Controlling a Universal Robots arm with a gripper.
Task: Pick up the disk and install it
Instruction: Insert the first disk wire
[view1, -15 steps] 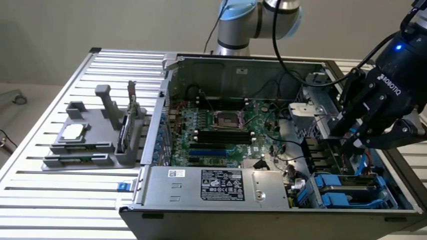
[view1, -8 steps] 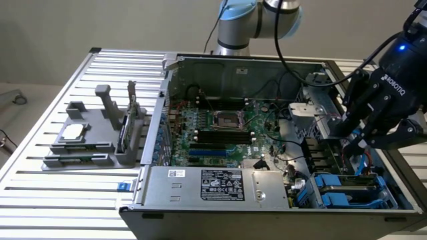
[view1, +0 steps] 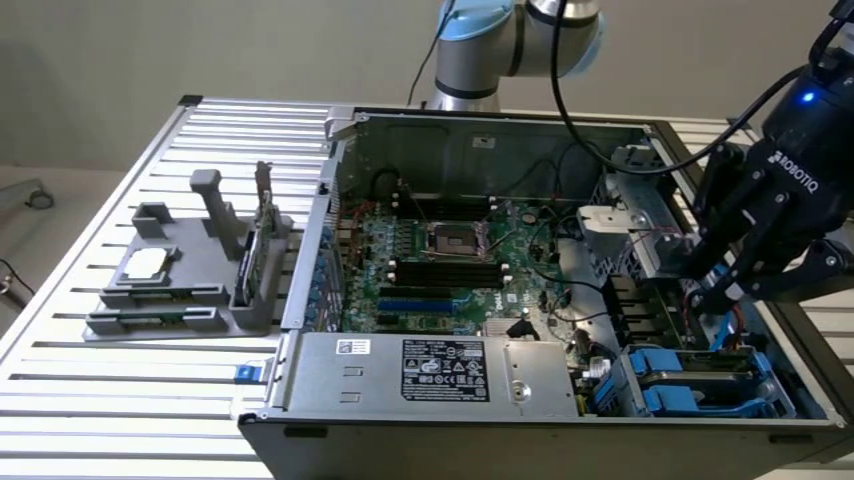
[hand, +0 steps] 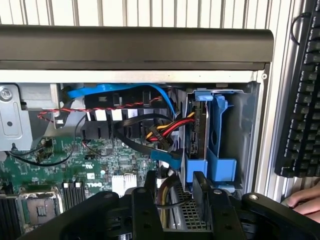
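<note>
The disk (hand: 198, 131) stands on edge in the drive bay at the case's corner. It shows as a dark slab framed by its blue carrier (hand: 196, 167), with red, yellow and black cables plugged in beside it. In the exterior view the blue carriers (view1: 694, 385) sit in the bay at the case's near right corner. My gripper (view1: 721, 295) hangs just above and behind that bay. Its black fingers (hand: 202, 192) are apart, and the gripper (hand: 175, 179) is open with nothing between them, clear of the disk.
The open computer case (view1: 441, 370) lies on a slatted metal table (view1: 120, 390) with motherboard and cables exposed. A grey fixture (view1: 174, 295) on the exterior view's left holds a silver chip (view1: 147, 262). A keyboard (hand: 300, 100) and a person's hand (hand: 305, 200) lie beside the case.
</note>
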